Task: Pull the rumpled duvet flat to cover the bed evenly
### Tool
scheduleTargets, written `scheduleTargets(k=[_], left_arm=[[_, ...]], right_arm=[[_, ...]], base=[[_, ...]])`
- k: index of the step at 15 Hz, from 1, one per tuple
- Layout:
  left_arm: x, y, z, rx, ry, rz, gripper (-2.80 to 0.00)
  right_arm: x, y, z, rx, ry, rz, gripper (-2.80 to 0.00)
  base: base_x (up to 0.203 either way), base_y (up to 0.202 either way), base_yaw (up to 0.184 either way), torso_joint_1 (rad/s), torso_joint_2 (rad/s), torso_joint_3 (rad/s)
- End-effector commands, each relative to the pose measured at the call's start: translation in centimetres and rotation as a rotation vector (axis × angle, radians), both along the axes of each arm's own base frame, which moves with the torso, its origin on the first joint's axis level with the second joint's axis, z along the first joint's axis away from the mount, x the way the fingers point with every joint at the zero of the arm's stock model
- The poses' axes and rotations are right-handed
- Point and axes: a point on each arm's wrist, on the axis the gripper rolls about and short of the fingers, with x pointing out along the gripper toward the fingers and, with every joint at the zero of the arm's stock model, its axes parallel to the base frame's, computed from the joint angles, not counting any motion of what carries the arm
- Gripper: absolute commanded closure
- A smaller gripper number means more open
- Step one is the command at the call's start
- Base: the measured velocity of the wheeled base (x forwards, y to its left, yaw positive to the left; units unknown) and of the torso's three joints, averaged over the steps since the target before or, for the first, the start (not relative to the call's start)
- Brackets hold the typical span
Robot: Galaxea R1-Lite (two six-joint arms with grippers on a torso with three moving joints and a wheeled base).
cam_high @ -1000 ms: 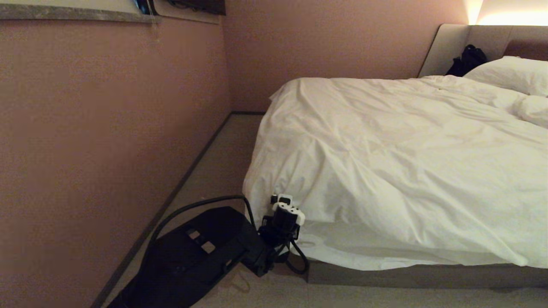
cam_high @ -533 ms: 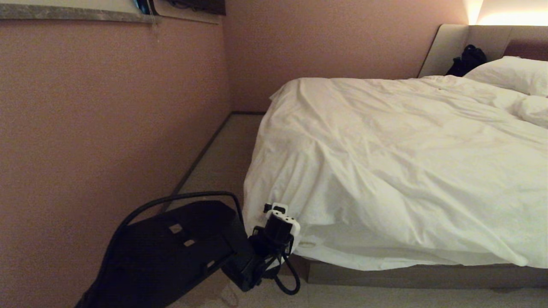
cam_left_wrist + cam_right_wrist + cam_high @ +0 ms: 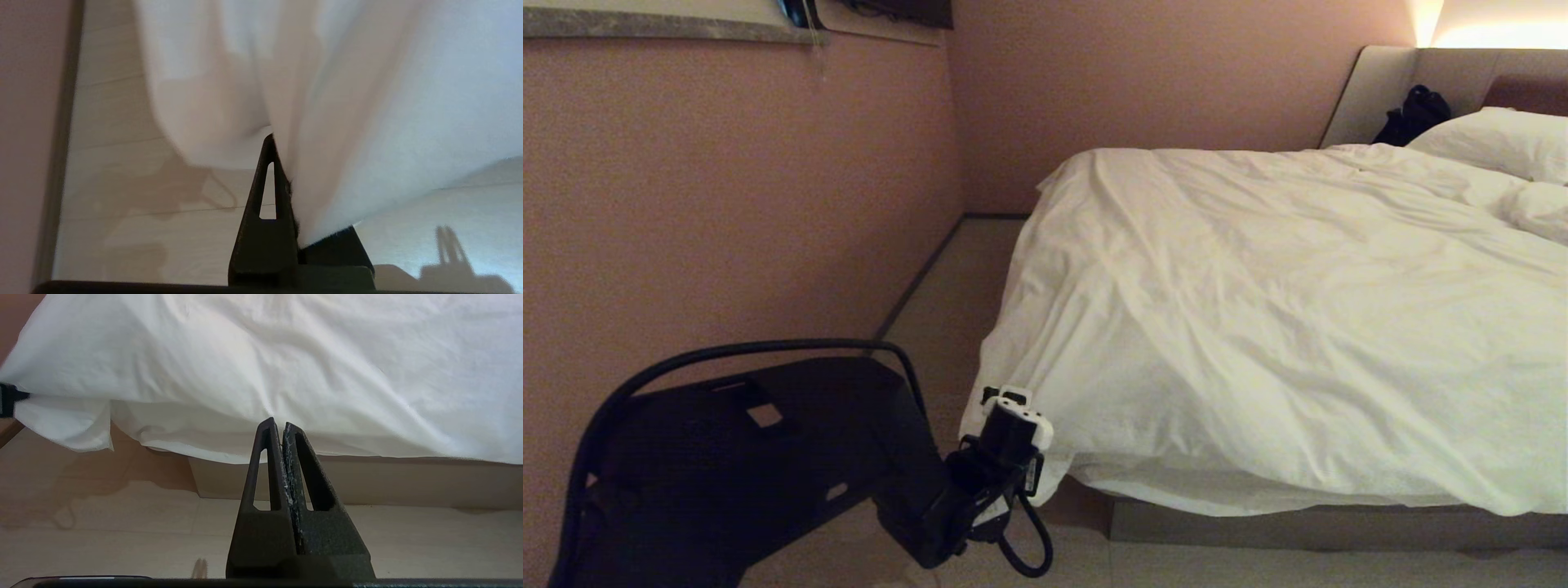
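- Pulling is the step in hand, I think: the big, puffy white duvet with its wrinkled cotton cover (image 3: 1258, 310) is being drawn toward the near left corner of the wide, low bed with its grey-brown base and padded beige headboard (image 3: 1339, 527).
- Lying over most of the bed, the duvet hangs past the near edge and past the left side. It reaches up to the soft white pillows (image 3: 1494, 139) by the headboard.
- It looks lumpy. Long creases run across it from the far side to the near corner, where the cloth is stretched into a point.
- Next, I think, the pull should go on slowly, out and away from the bed, until the creases go flat. Then the corner can be let down and let go. Pulling too far could drag the duvet off the other side.
- A thin white sheet (image 3: 1217, 486) peeks out under the duvet's near edge.
- The black left arm (image 3: 768, 457) reaches in low by the corner, over the pale floor (image 3: 947, 286).
- The left claw (image 3: 286, 179) is pinched tight on the duvet's corner; in the left wrist view the cloth sits between its black fingers (image 3: 265, 196).
- The right claw (image 3: 282, 428) holds nothing. Its jaws are pressed together, and it points at the near edge of the bed from a little way off.
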Motion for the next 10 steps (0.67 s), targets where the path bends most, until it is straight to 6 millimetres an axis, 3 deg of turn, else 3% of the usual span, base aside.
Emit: scheduleTargets(k=[1,5,8,10], left_arm=[[0.8,1.6,1.2,-0.011,-0.022,0.048,0.00],[2.8,5.8,3.0,0.002,-0.054,0.146,0.00],[2.0,6.4,3.2,0.003,-0.040,0.143,0.00],[1.0,5.8,2.9,-0.005,-0.021,0.123,0.00]], right_arm=[[0.0,0.0,0.0,0.000,0.000,0.001,0.00],[0.0,0.0,0.0,0.000,0.000,0.001,0.00],[0.0,0.0,0.0,0.000,0.000,-0.001,0.00],[0.0,0.0,0.0,0.000,0.000,0.001,0.00]], base=[[0.000,0.000,0.000,0.000,0.00,0.000],[0.000,0.000,0.000,0.000,0.00,0.000],[0.000,0.000,0.000,0.000,0.00,0.000],[0.000,0.000,0.000,0.000,0.00,0.000]])
